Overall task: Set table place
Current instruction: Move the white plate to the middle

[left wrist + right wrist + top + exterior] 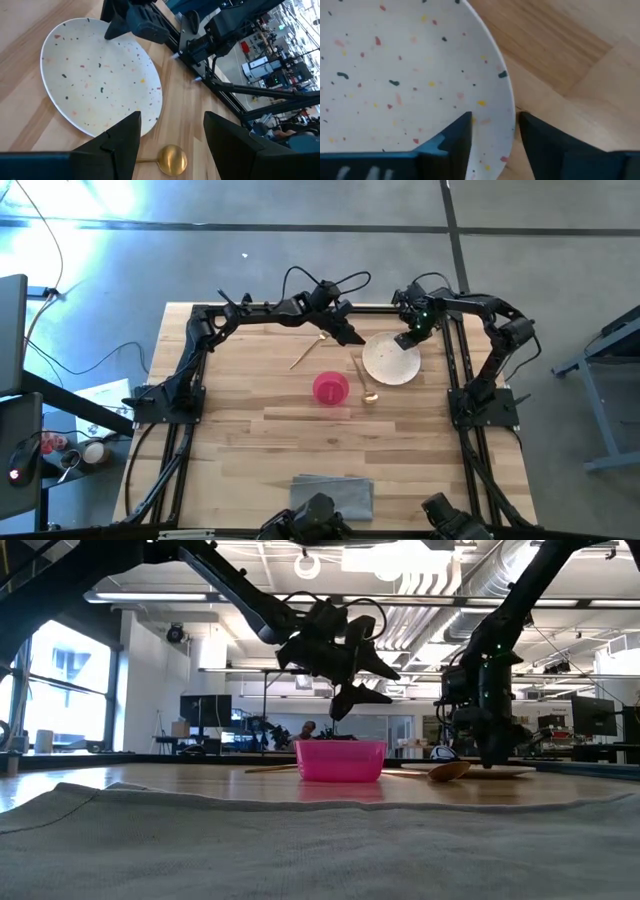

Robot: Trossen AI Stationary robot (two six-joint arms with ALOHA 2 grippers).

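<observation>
Speckled plate [391,364] | right claw [404,341] straddling rim | left claw [352,338] hovering

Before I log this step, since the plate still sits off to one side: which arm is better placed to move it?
Probably the right. Its end effector straddles the plate rim, open, while the left end effector hangs open above the spoon, beside the plate.

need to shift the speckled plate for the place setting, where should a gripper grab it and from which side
By its thin raised rim, with one finger above and one below the edge. The plate lies flat on the table, so only the lip offers a pinch. The right gripper is already at the rim on its own side, fingers open astride the edge. The spoon lies close on the opposite side, so coming from there looks riskier.
</observation>
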